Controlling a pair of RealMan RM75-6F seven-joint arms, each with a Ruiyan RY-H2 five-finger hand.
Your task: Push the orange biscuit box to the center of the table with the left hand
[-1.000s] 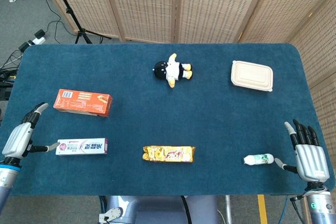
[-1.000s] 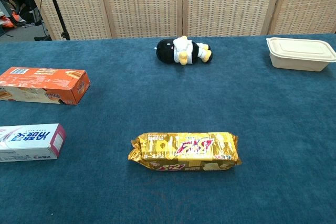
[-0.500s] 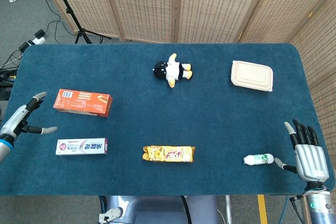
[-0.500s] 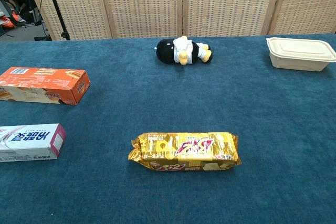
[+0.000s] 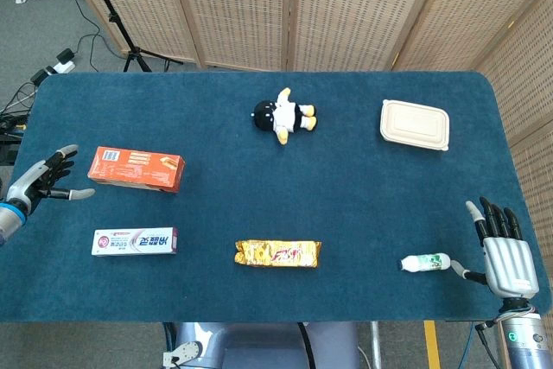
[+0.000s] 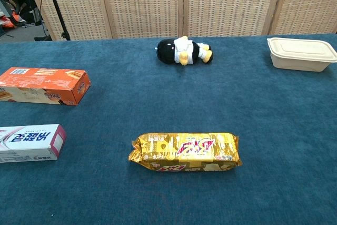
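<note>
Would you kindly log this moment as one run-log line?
left hand: open, beside orange biscuit box, not touching | right hand: open, idle

Woven screens [image 5: 259, 6] are standing at 12 o'clock behind the blue table [image 5: 363, 205]; cables [image 5: 82, 45] are lying on grey floor [image 5: 34, 36] at 10 o'clock.

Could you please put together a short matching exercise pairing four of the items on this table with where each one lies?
Things:
1. orange biscuit box
2. plush penguin
3. beige lidded container
4. small white bottle

Places:
A. far right part of the table
B. left side, just right of the left hand
C. near right edge, beside the right hand
D. far middle of the table

Pairs: 1-B, 2-D, 3-A, 4-C
</note>
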